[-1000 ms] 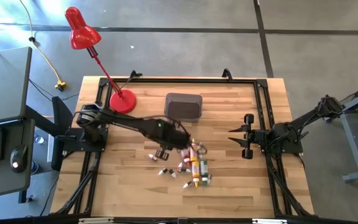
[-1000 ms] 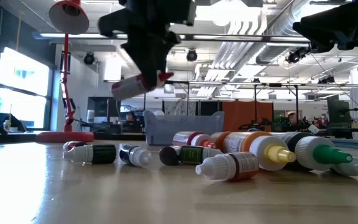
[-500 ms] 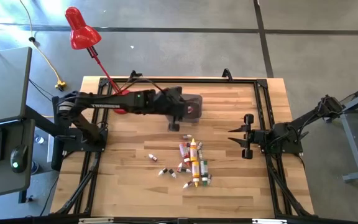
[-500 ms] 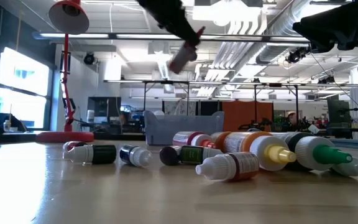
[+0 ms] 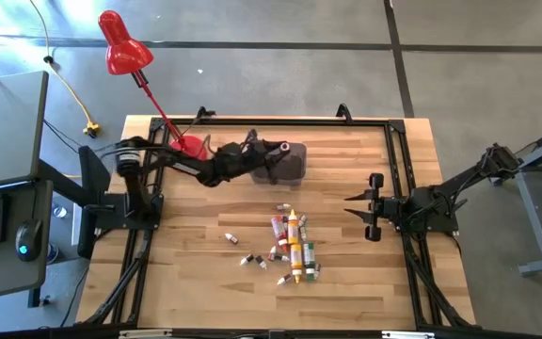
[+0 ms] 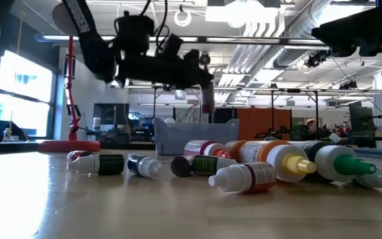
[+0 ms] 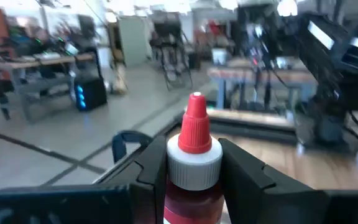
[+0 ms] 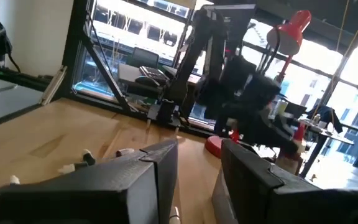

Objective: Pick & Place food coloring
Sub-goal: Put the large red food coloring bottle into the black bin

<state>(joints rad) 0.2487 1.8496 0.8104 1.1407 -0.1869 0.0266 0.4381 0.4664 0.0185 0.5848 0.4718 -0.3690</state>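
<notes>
**High view: red-capped bottle held over the tub**

The left gripper (image 5: pixel 283 153) hangs above the dark grey tub (image 5: pixel 294 168) at the table's far side, its fingers (image 7: pixel 247 171) clamped on a red-capped food coloring bottle (image 7: pixel 194 165). The other food coloring bottles (image 5: pixel 292 247) lie clustered mid-table. The right gripper (image 5: pixel 354 209) waits beside them, jaws parted and empty

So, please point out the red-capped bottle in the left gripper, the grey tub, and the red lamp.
red-capped bottle (image 7: pixel 195 134), left wrist view, on its red cap.
grey tub (image 5: pixel 293 166), high view, on its right part.
red lamp (image 5: pixel 123 47), high view, on its shade.
</notes>
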